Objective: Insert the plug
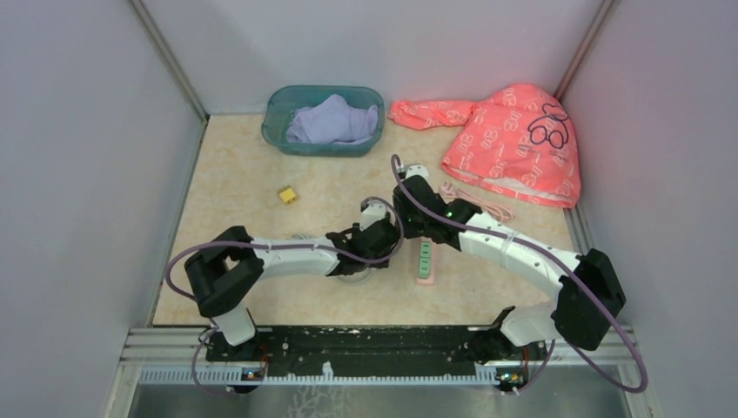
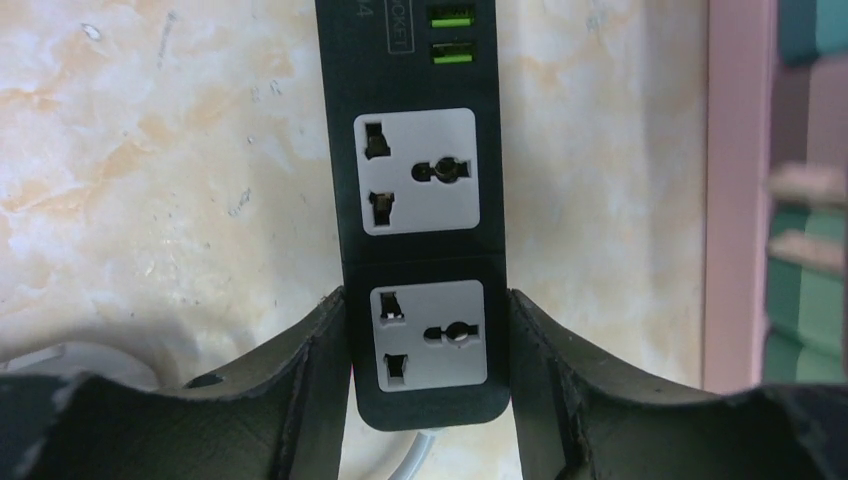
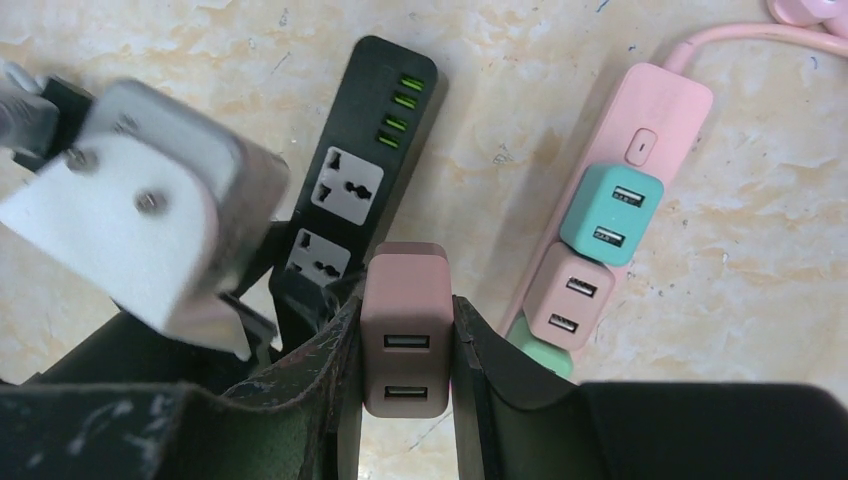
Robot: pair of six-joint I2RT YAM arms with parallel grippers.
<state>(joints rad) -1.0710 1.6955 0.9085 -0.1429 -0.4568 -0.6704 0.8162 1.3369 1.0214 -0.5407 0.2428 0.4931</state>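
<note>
Two arms meet mid-table, over the beige marbled tabletop [image 1: 226, 174].

Left gripper [image 2: 426, 300]: fingers [image 2: 320, 350] sit flush on both long sides of the black plastic power strip [image 2: 420, 250] at its cable end, so it is clamped on it. One white universal socket lies between the fingers, a second just past it, and green USB ports lie beyond.

Right gripper [image 3: 405, 320]: closed tight on the dusty-pink block-shaped USB charger plug [image 3: 405, 275], its two ports facing the wrist camera. The plug is held in that claw just beside the black strip's near end, not in a socket.

Next out is the pink plastic power strip [image 3: 640, 110], lying parallel and near. It carries a teal charger [image 3: 610, 212] and a pale pink charger [image 3: 570, 295].

Further back are a small yellow block [image 1: 286, 195], then a teal plastic basin [image 1: 278, 131] holding a lavender cloth [image 1: 335, 120]. A coral-pink printed garment [image 1: 513, 144] lies at back right.
</note>
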